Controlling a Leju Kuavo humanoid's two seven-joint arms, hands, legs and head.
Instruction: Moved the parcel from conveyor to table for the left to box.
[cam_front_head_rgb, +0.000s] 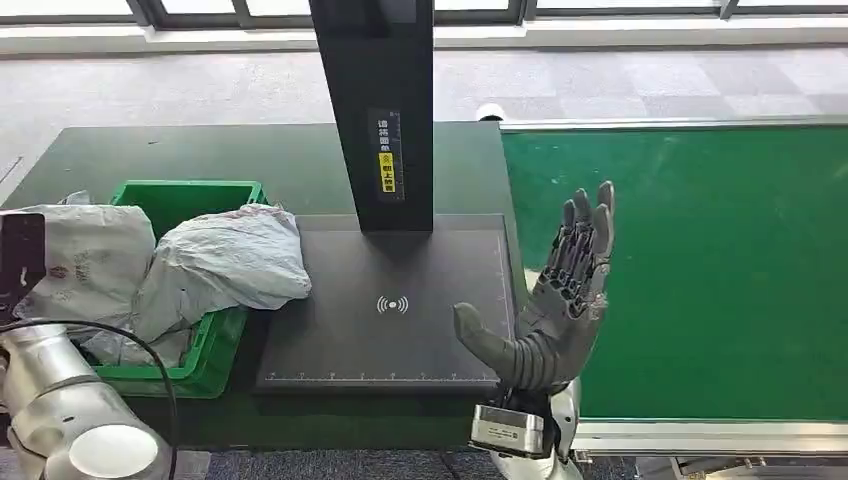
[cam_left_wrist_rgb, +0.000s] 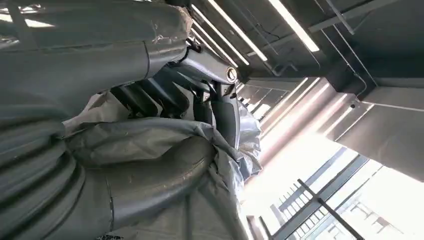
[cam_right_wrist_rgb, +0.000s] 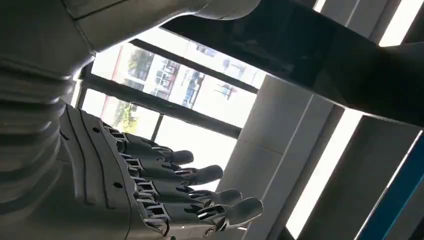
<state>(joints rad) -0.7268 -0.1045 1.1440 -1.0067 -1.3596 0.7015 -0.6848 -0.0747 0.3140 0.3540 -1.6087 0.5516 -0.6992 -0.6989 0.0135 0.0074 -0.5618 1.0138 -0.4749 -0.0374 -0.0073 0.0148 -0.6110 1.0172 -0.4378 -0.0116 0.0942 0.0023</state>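
On the black scanner post a small label carried white characters above a yellow patch, too small to read, and the dark scanning plate at the post's foot bore a white wireless symbol. To the right of the post, the right hand stood upright over the seam between the plate and the green conveyor belt, fingers straight and together, thumb splayed toward the plate, grasping nothing. Left of the post, a grey plastic parcel lay slumped over the rim of the green crate, well apart from the right hand. In the left wrist view, the left hand was clenched around crinkled grey parcel wrap, thumb pressed across it and darker fingers hooked over its upper fold.
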